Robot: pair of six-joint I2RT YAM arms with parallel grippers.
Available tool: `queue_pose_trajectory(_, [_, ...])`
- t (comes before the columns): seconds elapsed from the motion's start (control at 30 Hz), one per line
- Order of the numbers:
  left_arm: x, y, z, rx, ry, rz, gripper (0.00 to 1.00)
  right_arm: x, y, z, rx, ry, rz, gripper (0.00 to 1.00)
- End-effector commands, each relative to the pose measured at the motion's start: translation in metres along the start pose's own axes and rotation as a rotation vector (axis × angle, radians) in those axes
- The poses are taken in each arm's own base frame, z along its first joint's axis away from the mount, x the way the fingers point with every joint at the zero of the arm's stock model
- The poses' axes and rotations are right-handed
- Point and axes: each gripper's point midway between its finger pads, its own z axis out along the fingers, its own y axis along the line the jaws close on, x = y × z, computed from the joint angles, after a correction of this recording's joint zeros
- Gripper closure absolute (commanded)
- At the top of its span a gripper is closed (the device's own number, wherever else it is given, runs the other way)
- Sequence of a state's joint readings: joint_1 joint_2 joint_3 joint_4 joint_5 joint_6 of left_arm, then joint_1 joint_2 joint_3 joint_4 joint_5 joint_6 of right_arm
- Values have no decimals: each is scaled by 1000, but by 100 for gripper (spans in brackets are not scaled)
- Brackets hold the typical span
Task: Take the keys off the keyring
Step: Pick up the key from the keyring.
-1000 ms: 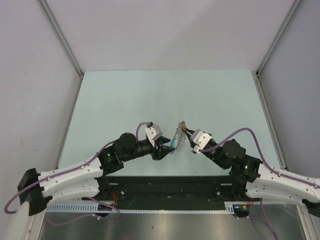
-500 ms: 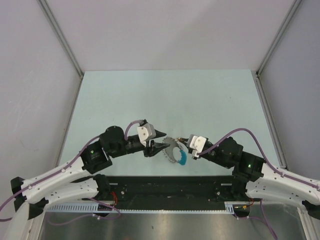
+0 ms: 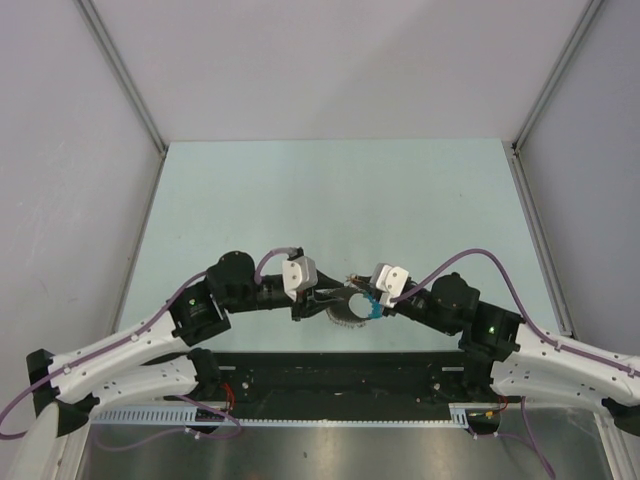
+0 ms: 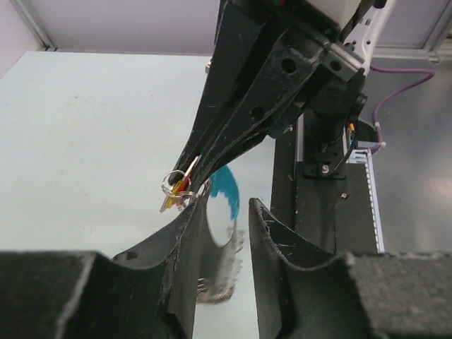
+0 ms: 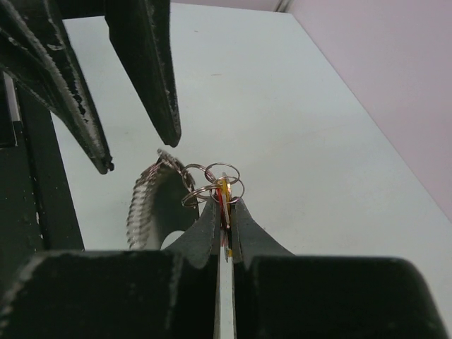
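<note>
My right gripper (image 5: 226,203) is shut on the keys (image 5: 224,186), a small bunch with red and yellow heads joined by thin silvery split rings (image 5: 212,181). The keyring (image 5: 150,205), a floppy silvery coil with a blue arc (image 4: 227,195), hangs from those rings to the left of the right gripper. My left gripper (image 4: 227,206) is open, its fingertips on either side of the coil (image 4: 215,282) and just short of the keys (image 4: 179,188). In the top view the two grippers (image 3: 322,297) (image 3: 366,296) meet nose to nose over the keyring (image 3: 346,314) near the table's front edge.
The pale green table (image 3: 330,200) stretches away behind the grippers, with grey walls on three sides. The black mounting rail (image 3: 340,370) and the arm bases lie just in front of the grippers.
The left gripper rose, then began to close around the coil. The right gripper came lower and nearer the front edge with the keys, the ring now drooping between them.
</note>
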State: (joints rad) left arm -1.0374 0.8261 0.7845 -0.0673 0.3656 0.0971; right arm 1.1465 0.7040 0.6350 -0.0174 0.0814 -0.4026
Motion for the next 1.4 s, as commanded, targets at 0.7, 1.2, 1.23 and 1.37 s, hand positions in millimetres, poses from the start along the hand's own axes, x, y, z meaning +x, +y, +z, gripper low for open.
queue_pose_trajectory(0.7, [17, 29, 20, -191, -33, -62, 68, -40, -30, 3, 133, -122, 93, 100])
queue_pose_trajectory(1.2, [21, 44, 27, -283, -34, -52, 67, -37, -30, 5, 136, -117, 129, 100])
queue_pose_trajectory(1.23, [20, 43, 27, -282, -40, -51, 67, -36, -31, 5, 139, -116, 132, 100])
queue_pose_trajectory(1.37, [22, 45, 28, -296, -38, -53, 69, -37, -31, 6, 142, -117, 152, 100])
